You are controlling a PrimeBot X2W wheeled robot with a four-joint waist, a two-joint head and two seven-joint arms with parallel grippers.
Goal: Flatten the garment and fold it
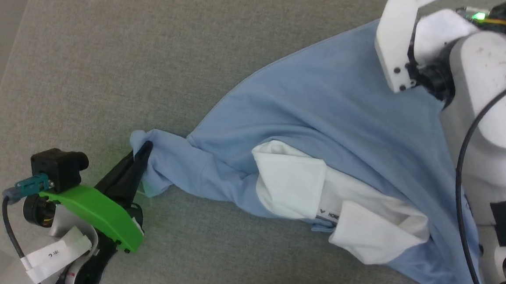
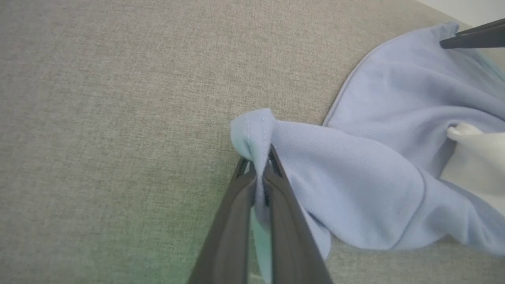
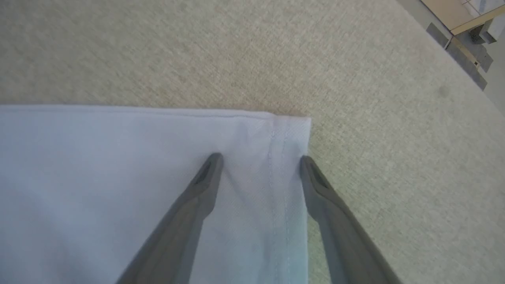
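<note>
Your left hand is pinched shut on a twisted end of the garment, at its leftmost tip. The garment lies rumpled across the grey surface, its white patches bunched near the lower middle. Your right hand is spread wide over the opposite hemmed corner, holding nothing.

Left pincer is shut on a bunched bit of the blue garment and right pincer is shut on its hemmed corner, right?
Not the right one. The left pincer is shut on a bunched bit of the garment, but the right pincer is open, jaws apart over the hemmed corner; the right wrist view shows it.
</note>
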